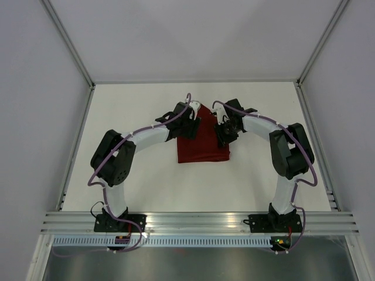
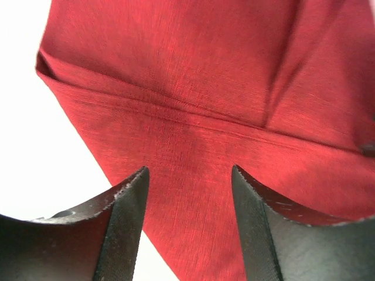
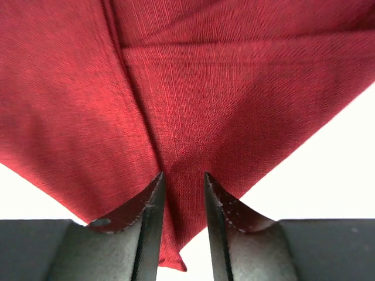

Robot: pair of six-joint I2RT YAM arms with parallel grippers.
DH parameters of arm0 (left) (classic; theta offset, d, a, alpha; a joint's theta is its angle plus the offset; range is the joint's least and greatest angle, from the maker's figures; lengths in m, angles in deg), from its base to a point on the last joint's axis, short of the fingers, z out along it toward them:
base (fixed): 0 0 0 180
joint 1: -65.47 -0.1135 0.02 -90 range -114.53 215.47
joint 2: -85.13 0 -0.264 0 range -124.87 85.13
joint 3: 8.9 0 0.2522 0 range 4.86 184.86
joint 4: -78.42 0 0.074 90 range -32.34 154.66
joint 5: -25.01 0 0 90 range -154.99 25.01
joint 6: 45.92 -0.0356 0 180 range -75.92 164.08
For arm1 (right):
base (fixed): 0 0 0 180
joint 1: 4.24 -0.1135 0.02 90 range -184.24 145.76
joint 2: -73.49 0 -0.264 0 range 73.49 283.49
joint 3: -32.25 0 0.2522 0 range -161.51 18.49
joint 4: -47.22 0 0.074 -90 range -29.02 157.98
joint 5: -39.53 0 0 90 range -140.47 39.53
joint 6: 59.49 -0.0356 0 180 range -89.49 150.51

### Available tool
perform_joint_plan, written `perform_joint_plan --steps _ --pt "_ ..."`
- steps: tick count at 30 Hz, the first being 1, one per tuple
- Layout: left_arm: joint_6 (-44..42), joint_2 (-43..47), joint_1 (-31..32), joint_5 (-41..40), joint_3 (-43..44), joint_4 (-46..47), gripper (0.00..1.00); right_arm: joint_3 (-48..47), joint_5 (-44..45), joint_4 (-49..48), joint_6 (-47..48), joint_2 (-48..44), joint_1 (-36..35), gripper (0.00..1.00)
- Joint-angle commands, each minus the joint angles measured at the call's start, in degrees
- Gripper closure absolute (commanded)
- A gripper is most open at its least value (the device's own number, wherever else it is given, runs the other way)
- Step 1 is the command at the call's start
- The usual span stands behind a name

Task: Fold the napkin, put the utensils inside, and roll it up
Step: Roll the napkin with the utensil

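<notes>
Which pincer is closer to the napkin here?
Right. The right pincer is low over a napkin corner with its fingers parted; the left pincer is open over the cloth, gripping nothing.

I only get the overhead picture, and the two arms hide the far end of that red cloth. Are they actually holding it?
Observer: The right gripper isn't. Its wrist camera shows a corner of the napkin lying loose beyond its parted jaws.
Visitor: And the other one?
Observer: The left gripper has its jaws standing apart. The cloth seems to lie beyond them and is not pinched.
Visitor: Is the cloth one flat sheet up there?
Observer: No. The left wrist camera shows layers folded over each other, with a straight crease running across the fabric.
</notes>
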Motion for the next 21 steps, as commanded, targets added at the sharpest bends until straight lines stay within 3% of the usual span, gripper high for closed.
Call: perform_joint_plan --steps 1,4,12,17,21 --pt "-7.86 9.76 0.11 2.67 -3.28 7.82 0.36 -5.79 -0.58 2.73 -1.6 -4.04 1.12 0.6" --pt "-13.57 15.56 1.95 2.33 -9.86 13.77 0.33 -9.75 -2.42 3.43 -2.92 -5.09 3.31 0.58" --pt "-28.58 19.09 16.36 -17.88 -23.15 28.29 0.31 -16.44 -11.03 4.22 -4.95 -3.87 13.51 0.58" --pt "-38.35 23.47 21.55 -14.49 -36.94 47.06 0.37 -14.68 -11.3 3.78 -2.66 -3.08 17.21 0.59" --pt "-40.12 23.4 21.65 -9.73 -40.13 48.09 0.34 -13.1 -12.35 2.82 -2.05 -2.28 19.32 0.59"
